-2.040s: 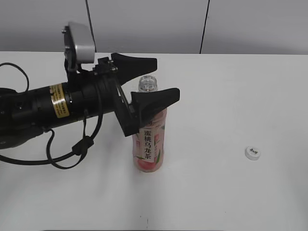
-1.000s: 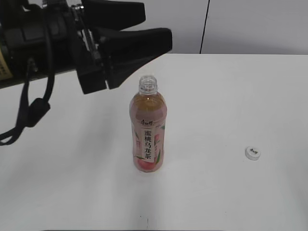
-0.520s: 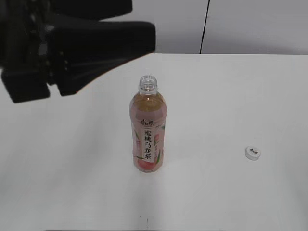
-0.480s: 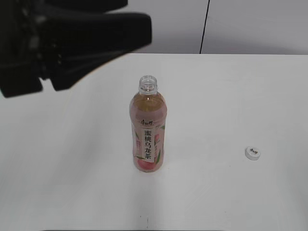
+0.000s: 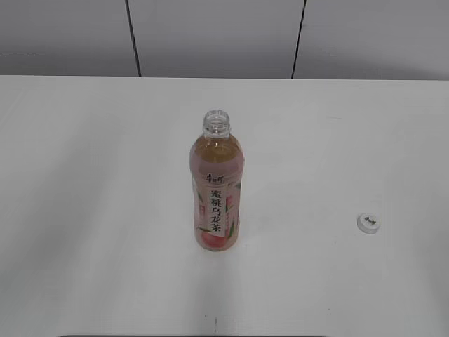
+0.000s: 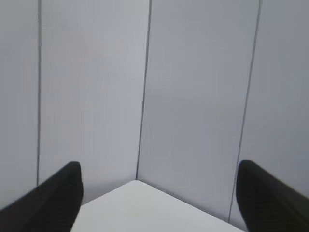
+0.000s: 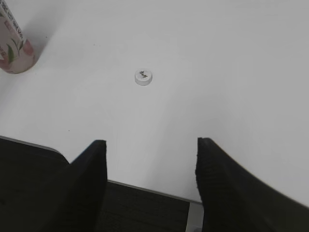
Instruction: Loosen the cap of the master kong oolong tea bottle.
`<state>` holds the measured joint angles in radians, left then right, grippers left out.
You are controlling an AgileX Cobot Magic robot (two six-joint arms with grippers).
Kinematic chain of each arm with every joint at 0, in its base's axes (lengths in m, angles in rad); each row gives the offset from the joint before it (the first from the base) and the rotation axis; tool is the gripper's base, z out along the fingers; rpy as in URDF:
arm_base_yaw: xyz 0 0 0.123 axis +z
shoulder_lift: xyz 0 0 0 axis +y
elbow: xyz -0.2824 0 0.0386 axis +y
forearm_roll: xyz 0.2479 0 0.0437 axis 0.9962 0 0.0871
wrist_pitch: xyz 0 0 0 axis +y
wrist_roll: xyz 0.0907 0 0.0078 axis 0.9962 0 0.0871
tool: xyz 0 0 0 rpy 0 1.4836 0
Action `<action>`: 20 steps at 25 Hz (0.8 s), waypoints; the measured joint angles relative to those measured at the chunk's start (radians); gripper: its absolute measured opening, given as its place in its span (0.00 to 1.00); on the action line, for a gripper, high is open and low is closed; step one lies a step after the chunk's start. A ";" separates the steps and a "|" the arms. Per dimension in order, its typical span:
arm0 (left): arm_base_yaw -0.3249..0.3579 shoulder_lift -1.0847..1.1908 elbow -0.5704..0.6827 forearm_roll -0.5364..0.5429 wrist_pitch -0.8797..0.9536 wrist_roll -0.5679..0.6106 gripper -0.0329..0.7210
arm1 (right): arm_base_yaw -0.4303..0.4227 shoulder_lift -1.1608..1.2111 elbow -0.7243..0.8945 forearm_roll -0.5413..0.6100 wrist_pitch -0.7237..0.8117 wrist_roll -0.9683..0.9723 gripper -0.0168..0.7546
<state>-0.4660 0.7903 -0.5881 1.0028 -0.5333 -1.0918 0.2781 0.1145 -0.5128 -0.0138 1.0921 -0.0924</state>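
The master kong oolong tea bottle (image 5: 215, 193) stands upright mid-table with its neck open and no cap on it; its base shows in the right wrist view (image 7: 13, 48). The small white cap (image 5: 367, 222) lies on the table to the bottle's right, apart from it, and shows in the right wrist view (image 7: 144, 77). Neither gripper shows in the exterior view. My left gripper (image 6: 157, 186) is open and empty, raised and facing a wall corner. My right gripper (image 7: 150, 145) is open and empty, above the table's front edge, well short of the cap.
The white table (image 5: 337, 140) runs back to a grey panelled wall (image 5: 210, 35). In the right wrist view the table's front edge (image 7: 145, 187) lies between the fingers, with dark floor below it.
My left arm, which stood beside the bottle with its jaws open, has risen and pulled away to the left, out of the exterior view. The bottle and cap have not moved.
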 joint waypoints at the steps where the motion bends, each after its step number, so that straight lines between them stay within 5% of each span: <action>1: 0.000 -0.046 0.016 -0.020 0.027 0.000 0.82 | 0.000 0.000 0.000 -0.001 0.000 0.000 0.60; 10: 0.000 -0.292 0.174 -0.295 0.262 0.050 0.82 | 0.000 0.000 0.000 0.000 0.001 0.000 0.60; 20: 0.000 -0.339 0.176 -0.760 0.612 0.484 0.82 | 0.000 0.000 0.000 -0.001 0.002 0.000 0.60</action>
<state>-0.4660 0.4517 -0.4117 0.2431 0.0786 -0.6078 0.2781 0.1145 -0.5128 -0.0145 1.0940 -0.0924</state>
